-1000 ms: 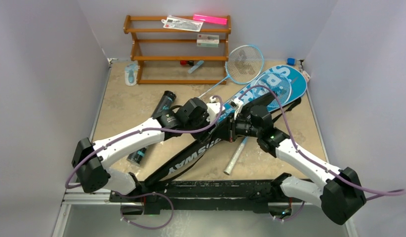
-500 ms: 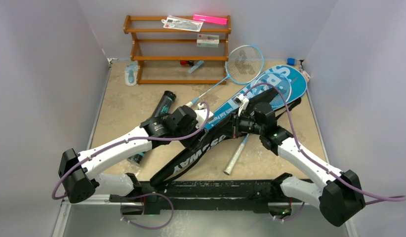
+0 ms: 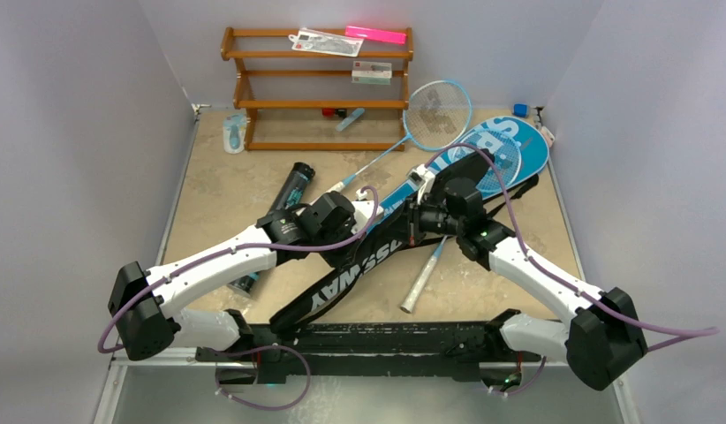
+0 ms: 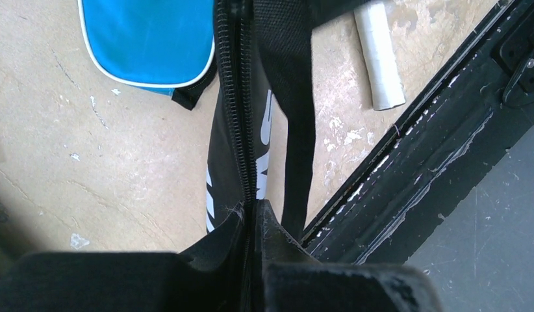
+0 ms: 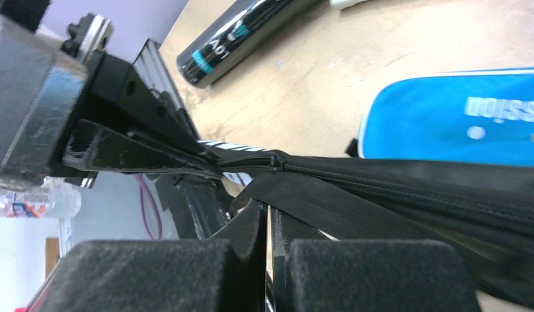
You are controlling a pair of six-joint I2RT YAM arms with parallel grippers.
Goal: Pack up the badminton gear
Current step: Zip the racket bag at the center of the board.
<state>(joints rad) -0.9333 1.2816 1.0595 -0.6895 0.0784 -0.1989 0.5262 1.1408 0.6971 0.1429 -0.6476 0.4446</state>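
Note:
The black "CROSSWAY" cover (image 3: pixel 346 276) lies slantwise from the near rail to the blue "SPORT" cover (image 3: pixel 518 141). My left gripper (image 4: pixel 254 211) is shut on the black cover's zip edge (image 4: pixel 241 130), near its middle (image 3: pixel 370 231). Facing it, my right gripper (image 5: pixel 269 211) is shut with the cover's black strap (image 5: pixel 329 201) at its fingertips, just right of the left one (image 3: pixel 411 228). A light-blue racket (image 3: pixel 437 113) leans at the back. A white racket grip (image 3: pixel 421 281) lies beside the black cover. The long black tube (image 3: pixel 293 187) lies to the left.
The brown wooden rack (image 3: pixel 315 104) stands at the back with a pink bar (image 3: pixel 375 35) and clear packets (image 3: pixel 324 41) on top. A black rail (image 3: pixel 386 340) runs along the near edge. Grey walls close in both sides.
My left gripper drew back to the left along the black cover, then shut on its zip edge. The right gripper stayed shut and shifted slightly farther away.

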